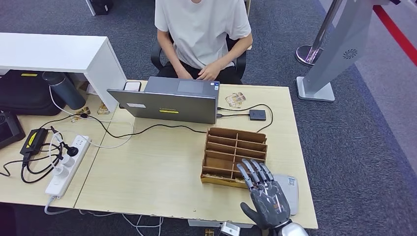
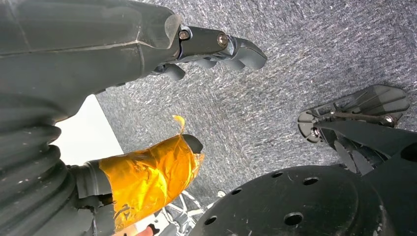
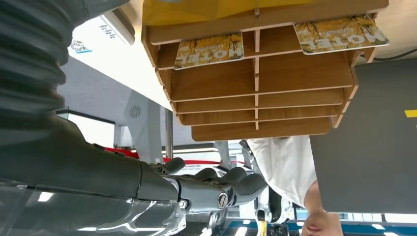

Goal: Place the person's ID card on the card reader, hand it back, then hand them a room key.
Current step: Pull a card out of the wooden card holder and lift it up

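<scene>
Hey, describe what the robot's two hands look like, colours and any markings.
The right hand is dark grey with lighter grey fingers and a silver wrist. The left hand is dark grey with a ribbed cover; orange-yellow tape wraps its thumb.

Card reader [image 1: 290, 191] partly behind the right robot hand [image 1: 264, 192]; person [image 1: 202, 34] cut off above the shoulders.

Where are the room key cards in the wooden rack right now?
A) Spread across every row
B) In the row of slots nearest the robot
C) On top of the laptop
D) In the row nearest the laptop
B: the right wrist view shows two key cards in the wooden rack's nearest row, with the rows behind it empty.
</scene>
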You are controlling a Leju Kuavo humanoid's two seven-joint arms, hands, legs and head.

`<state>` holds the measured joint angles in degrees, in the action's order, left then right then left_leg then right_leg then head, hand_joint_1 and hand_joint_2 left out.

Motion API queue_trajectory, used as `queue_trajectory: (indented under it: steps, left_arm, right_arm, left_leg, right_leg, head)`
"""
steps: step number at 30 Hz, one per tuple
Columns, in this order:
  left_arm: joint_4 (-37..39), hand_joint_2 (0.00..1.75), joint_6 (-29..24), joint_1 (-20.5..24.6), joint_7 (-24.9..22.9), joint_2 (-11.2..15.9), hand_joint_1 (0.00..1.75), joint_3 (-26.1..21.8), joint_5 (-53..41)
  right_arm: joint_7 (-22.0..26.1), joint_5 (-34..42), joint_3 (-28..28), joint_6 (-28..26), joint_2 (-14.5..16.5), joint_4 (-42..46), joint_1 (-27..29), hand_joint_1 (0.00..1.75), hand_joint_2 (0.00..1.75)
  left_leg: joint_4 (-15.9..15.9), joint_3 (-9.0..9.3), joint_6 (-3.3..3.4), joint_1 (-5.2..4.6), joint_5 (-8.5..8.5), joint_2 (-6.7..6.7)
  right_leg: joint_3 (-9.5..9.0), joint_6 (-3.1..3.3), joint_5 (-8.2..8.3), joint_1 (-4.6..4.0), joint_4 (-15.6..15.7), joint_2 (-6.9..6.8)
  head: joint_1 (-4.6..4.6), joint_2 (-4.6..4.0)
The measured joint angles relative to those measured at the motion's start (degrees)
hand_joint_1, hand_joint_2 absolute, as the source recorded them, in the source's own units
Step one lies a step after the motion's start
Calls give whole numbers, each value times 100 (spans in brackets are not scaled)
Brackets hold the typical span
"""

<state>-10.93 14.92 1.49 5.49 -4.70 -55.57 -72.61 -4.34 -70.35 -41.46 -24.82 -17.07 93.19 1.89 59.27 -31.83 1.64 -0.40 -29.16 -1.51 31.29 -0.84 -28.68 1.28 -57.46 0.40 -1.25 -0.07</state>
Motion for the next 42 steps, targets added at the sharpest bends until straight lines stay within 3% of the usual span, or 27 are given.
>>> queue_trajectory:
  steps: [16,42]
  left_arm:
    - [41,175,1,13,16,-2,0,1,-54]
    - [44,175,3,49,17,-1,0,1,-126]
  right_arm:
    - [-23,-117,176,-463,397,-709,-178,0,175]
    - [-95,-217,422,-475,698,-1483,-261,0,175]
  left_leg:
    - [0,1,0,0,0,0]
    - [0,1,0,0,0,0]
  right_leg:
    - [0,0,0,0,-1,0]
    - [0,0,0,0,-1,0]
  head:
    - [0,0]
    - [0,0]
